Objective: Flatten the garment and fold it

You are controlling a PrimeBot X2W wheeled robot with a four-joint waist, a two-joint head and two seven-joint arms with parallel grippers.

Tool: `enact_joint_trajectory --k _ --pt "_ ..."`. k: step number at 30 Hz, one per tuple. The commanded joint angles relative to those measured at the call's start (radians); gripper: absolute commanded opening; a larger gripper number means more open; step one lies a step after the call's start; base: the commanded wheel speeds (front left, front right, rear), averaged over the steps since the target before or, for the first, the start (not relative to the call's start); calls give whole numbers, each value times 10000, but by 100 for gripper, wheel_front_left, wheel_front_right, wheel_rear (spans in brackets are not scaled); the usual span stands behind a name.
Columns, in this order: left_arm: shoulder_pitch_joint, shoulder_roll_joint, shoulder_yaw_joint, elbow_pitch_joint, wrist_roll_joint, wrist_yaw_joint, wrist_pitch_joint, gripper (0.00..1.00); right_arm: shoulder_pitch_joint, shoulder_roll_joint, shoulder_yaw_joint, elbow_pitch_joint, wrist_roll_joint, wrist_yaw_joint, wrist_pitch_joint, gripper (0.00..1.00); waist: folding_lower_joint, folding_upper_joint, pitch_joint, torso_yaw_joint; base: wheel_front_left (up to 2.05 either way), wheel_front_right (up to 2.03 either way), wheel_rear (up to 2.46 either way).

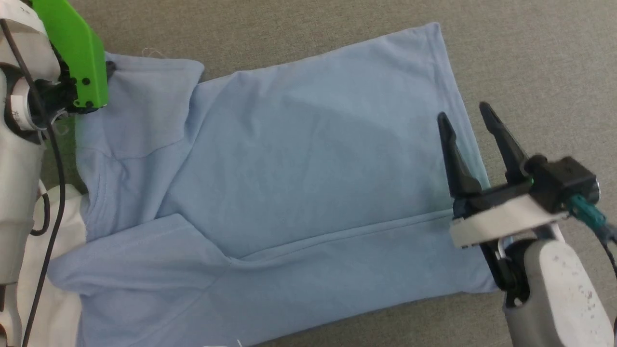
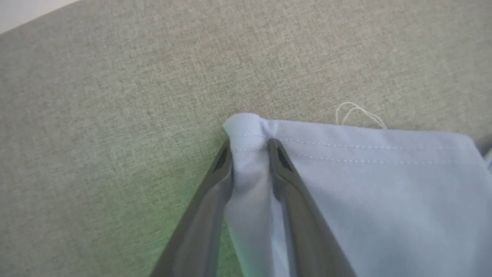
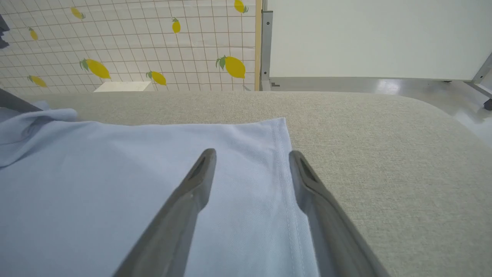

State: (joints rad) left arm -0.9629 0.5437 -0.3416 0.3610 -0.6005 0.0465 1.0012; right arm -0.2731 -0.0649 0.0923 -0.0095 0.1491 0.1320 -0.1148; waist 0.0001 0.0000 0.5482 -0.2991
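The light is bright and soft all over. A faint grey shadow lies on the middle of the shirt (image 1: 308, 159). Just left of the shirt's corner, the grey cloth top (image 2: 115, 96) glows green. Beyond the shirt, the shiny floor (image 3: 388, 85) has white glare. The dark fingers (image 3: 180, 215) over the shirt look blurry up close.

Head view overhead on the garment (image 1: 289, 168); wrist views close, low (opposite ends)
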Motion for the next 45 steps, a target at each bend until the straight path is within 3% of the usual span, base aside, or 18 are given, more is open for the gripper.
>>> enact_joint_trajectory --k 1,7,16,21,22,23,24,28,33,39,45 --pt "459 60 -105 9 -79 68 191 0 -526 -54 43 92 -65 -13 251 100 -1 0 47 -4 0 0 0" --pt "537 3 -109 -652 -180 21 37 0 -2809 -334 -302 944 -73 -13 1766 100 -1 0 145 344 0 0 0" --pt "455 -194 -224 -934 -216 -93 -281 0 -5827 -195 -1606 4215 -468 -13 6260 100 -1 0 306 948 0 0 0" --pt "401 -342 -276 -921 -248 -190 -558 0 -6633 -153 -1727 5252 -1001 -13 8021 100 -1 0 368 1169 0 0 0" --pt "396 -375 -294 -900 -252 -213 -617 0 -6726 -167 -1745 5439 -1142 -13 8426 79 -1 0 370 1211 0 0 0" --pt "388 -402 -312 -890 -252 -245 -678 0 -6779 -189 -1753 5546 -1257 -13 8714 49 -1 0 367 1246 0 0 0" --pt "357 -499 -294 -850 -257 -340 -1062 0 -6886 -263 -1775 5652 -1554 -13 9359 0 -1 0 339 1347 0 0 0" --pt "355 -479 -224 -779 -145 -611 -1963 0 -6773 -251 -1791 5313 -1489 -13 8994 0 -1 0 181 1430 0 0 0" --pt "828 -641 234 -848 -249 -956 -4069 0 -6074 -255 -1624 4673 -892 -13 7339 0 -1 0 -362 1529 0 0 0" --pt "2751 -754 687 -1566 -694 -1247 -6084 0 -4394 -703 -811 3702 16 -13 5146 0 -1 0 -1586 1700 0 0 0" --pt "5095 -929 1017 -2806 -1234 -1151 -7084 0 -2531 -1236 -682 2890 502 -13 3983 0 -1 0 -2705 2024 0 0 0"
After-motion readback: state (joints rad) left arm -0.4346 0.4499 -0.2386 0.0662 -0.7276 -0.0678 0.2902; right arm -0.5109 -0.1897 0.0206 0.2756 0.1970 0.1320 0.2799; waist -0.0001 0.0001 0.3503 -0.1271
